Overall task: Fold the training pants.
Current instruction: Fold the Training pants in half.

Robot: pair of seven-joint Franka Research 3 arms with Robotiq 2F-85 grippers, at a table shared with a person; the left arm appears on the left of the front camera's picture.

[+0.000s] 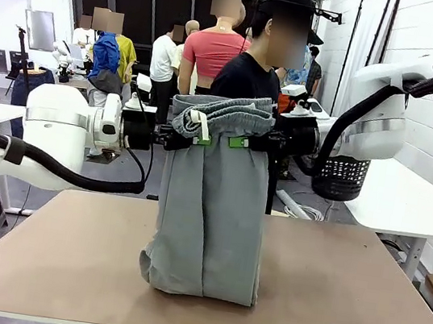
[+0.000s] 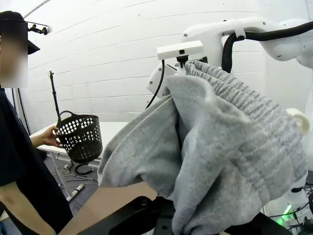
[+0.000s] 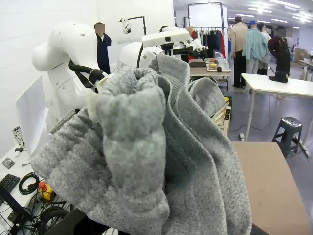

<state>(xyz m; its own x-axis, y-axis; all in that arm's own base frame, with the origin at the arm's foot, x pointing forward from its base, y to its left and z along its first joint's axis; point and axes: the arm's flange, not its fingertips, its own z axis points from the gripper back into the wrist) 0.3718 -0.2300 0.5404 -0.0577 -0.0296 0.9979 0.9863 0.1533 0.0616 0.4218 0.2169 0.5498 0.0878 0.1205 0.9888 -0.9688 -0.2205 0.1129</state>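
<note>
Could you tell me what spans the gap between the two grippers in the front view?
The gathered waistband of the training pants bridges it: the left gripper and right gripper each pinch it, and the legs hang down to the table.

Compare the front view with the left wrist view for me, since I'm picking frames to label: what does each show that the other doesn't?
Front view alone: both grippers, left gripper and right gripper, shut on the waistband, and the legs hanging down to the brown table.

Left wrist view alone: the person's hand touching the black mesh basket, and the fabric seen close.

Both: the grey training pants held up, the basket, the person in a black top.
</note>
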